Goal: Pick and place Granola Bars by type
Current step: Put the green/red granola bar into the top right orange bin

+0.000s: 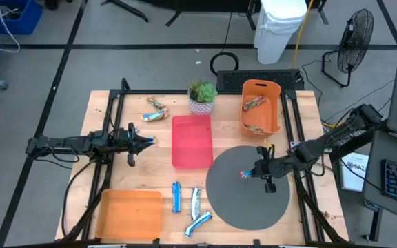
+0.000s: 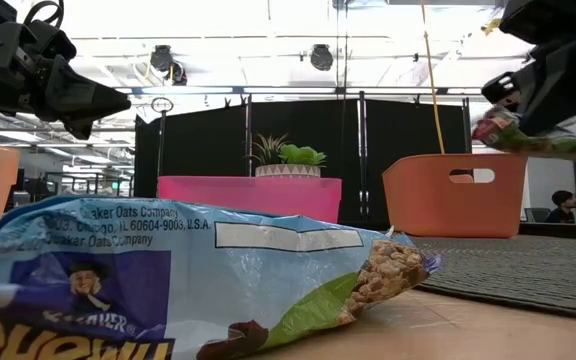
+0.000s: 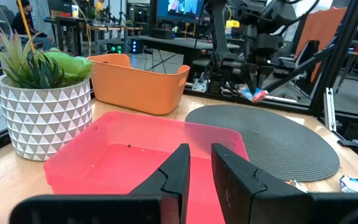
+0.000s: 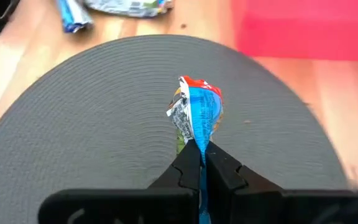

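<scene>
My right gripper (image 1: 251,171) hangs over the round grey mat (image 1: 247,200), shut on a blue-and-white granola bar with a red end (image 4: 195,111), which also shows in the low view (image 2: 513,135). My left gripper (image 1: 148,141) hovers at the left side of the red tray (image 1: 191,141); its fingers (image 3: 201,168) are a narrow gap apart and hold nothing. Three blue bars (image 1: 176,197) lie flat on the wood near the front edge, one of them close to the low camera (image 2: 168,290). One brown bar and one blue-and-white bar lie near the far-left corner. My right gripper pinches the blue bar between its two fingers around the middle of the wrapper (image 4: 201,144). Part of the bar sticks out past the fingertips, its red end (image 4: 194,84) farthest away. The bar is lifted clear above the grey mat.
An orange basket (image 1: 260,88) at the far right holds brown bars (image 1: 253,103). An orange tray (image 1: 129,213) sits at the near left, and a potted plant (image 1: 202,96) stands behind the red tray. Black frame rails run along both table sides.
</scene>
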`<action>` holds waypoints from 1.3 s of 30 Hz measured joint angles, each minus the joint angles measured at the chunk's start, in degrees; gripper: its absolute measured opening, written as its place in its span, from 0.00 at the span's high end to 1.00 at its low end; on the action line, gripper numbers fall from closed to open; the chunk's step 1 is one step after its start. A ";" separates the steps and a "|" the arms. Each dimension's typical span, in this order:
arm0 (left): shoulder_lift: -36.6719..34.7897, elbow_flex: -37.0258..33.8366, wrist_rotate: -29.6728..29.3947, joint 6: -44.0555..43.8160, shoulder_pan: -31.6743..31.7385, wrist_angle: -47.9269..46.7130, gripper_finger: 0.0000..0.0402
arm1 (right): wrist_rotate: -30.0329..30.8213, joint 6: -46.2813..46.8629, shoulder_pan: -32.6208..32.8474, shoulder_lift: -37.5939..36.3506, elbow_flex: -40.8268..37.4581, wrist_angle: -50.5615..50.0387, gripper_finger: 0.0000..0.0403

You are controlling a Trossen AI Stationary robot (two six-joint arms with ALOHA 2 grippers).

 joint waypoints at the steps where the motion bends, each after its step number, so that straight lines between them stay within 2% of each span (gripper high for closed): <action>1: 0.02 0.00 0.01 0.00 0.00 0.00 0.82 | 0.54 0.06 -0.02 -0.89 0.00 -0.64 1.00; 10: 0.02 0.00 0.00 0.00 0.00 0.00 0.82 | 2.92 -1.05 -0.02 -7.10 -0.27 -0.93 1.00; 20: 0.02 0.00 0.02 -0.02 0.01 0.00 0.82 | 2.57 -1.64 -0.02 -17.26 -13.95 14.07 1.00; 30: 0.02 0.00 0.00 -0.01 0.00 0.00 0.82 | 2.53 -5.40 -0.35 -29.45 -22.63 26.49 1.00; 36: 0.02 0.00 0.01 0.00 0.01 0.00 0.82 | 2.45 -6.90 -3.40 -31.38 -26.66 32.29 1.00; 39: 0.02 0.00 0.02 -0.01 0.01 0.00 0.82 | 0.44 -7.50 -5.55 -31.34 -27.36 33.06 1.00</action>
